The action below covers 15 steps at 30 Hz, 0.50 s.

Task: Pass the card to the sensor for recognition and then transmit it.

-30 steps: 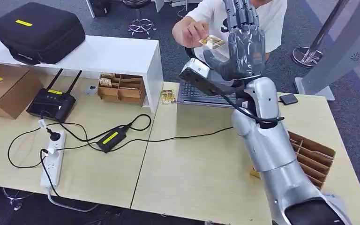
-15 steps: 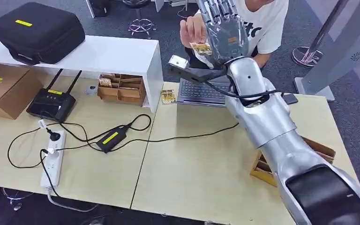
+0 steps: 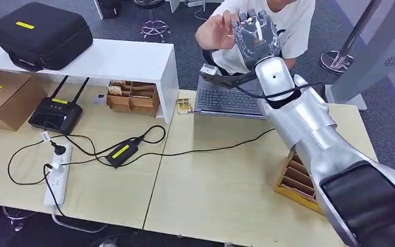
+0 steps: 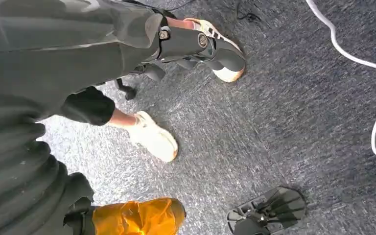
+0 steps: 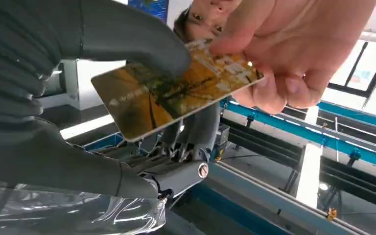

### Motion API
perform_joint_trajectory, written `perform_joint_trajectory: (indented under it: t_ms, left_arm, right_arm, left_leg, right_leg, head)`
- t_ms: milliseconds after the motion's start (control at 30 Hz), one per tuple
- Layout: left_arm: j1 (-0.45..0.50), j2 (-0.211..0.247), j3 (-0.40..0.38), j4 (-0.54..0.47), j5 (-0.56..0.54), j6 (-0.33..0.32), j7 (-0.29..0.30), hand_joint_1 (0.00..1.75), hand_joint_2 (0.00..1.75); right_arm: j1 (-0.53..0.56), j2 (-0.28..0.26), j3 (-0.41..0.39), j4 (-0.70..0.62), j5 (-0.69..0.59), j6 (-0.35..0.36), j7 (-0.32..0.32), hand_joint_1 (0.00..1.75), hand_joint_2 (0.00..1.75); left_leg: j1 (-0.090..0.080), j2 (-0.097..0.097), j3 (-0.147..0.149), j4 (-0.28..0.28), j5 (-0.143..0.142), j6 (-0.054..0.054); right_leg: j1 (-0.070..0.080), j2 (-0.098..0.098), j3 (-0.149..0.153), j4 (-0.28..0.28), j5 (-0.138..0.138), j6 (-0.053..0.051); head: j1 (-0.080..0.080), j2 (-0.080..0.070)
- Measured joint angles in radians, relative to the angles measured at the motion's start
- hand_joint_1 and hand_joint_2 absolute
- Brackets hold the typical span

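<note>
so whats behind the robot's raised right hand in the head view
A person's hand and white shirt. The right hand covers the card there; the right wrist view shows the card between both.

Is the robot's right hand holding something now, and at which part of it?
Yes. The right hand holds the yellow card by one end, its thumb pressing on the face. A person's hand grips the opposite end.

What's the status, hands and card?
Right hand pinching card. Person's hand gripping its other end. The card is between them.
</note>
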Motion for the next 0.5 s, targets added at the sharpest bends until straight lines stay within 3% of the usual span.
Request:
perform_joint_trajectory:
  t_ms: [233,433,500]
  left_arm:
    - [-0.007,-0.002,0.0,0.0,0.0,0.0,0.0,0.0,1.75]
    - [-0.007,-0.002,0.0,0.0,0.0,0.0,0.0,0.0,1.75]
    - [-0.008,-0.002,0.0,0.0,0.004,0.002,-0.001,0.0,1.75]
  right_arm:
    - [0.002,-0.003,0.0,-0.002,-0.022,-0.019,-0.052,1.75,1.75]
    - [0.002,-0.003,0.0,-0.003,-0.022,-0.019,-0.053,1.75,1.75]
    - [0.015,-0.003,0.001,-0.026,-0.037,-0.029,-0.094,1.75,1.75]
  left_leg:
    - [0.0,0.0,-0.001,0.0,0.0,0.0]
    - [0.0,0.0,-0.001,0.0,0.0,0.0]
    - [0.0,0.0,-0.001,0.0,0.0,0.0]
  right_leg:
    - [0.0,0.0,-0.001,0.0,0.0,0.0]
    - [0.0,0.0,-0.001,0.0,0.0,0.0]
    - [0.0,0.0,-0.001,0.0,0.0,0.0]
  head:
    - [0.0,0.0]
    - [0.0,0.0]
    - [0.0,0.0]
